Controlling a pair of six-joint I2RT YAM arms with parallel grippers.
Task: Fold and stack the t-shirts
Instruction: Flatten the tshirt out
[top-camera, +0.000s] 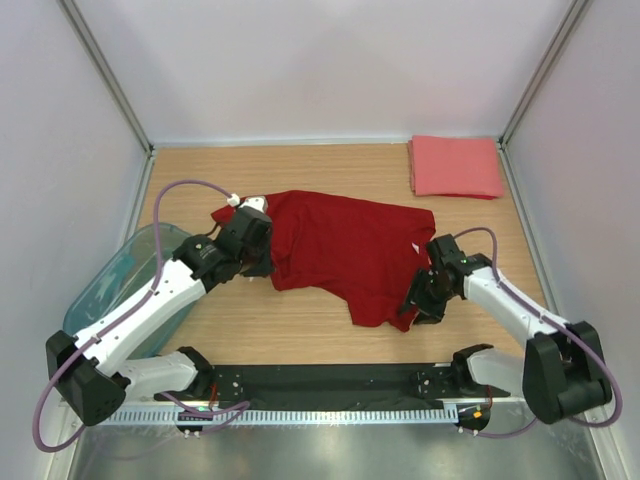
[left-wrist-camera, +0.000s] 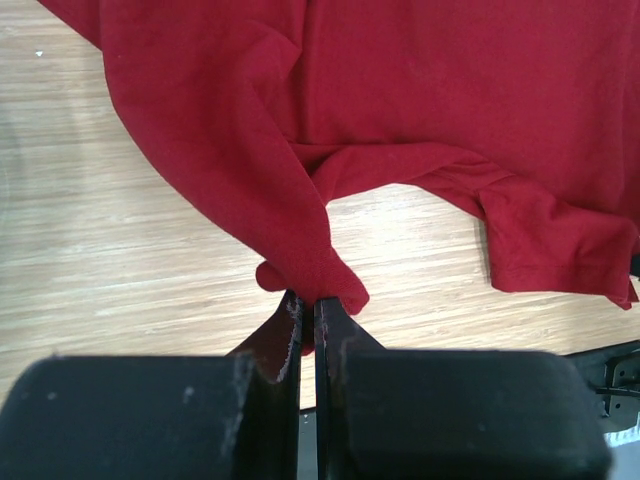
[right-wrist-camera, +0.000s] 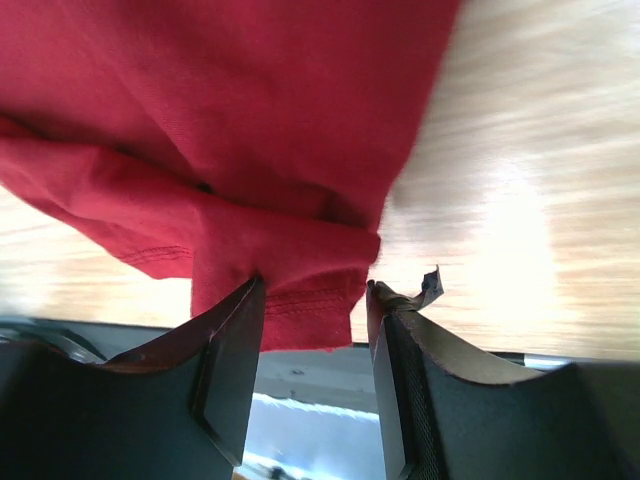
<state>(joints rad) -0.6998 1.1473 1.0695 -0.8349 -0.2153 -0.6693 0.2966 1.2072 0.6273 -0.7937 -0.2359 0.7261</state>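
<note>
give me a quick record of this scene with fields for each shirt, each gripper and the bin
dark red shirt: unfolded, rumpled, lying mid-table
salmon-pink shirt: folded to a rectangle, far right corner, apart from the dark red shirt
left gripper: shut on a pinch of the dark red shirt at its left side
right gripper: fingers apart, a hem of the dark red shirt between them
teal bin: at the table's left edge, partly under the left arm
stack: not yet made
</note>
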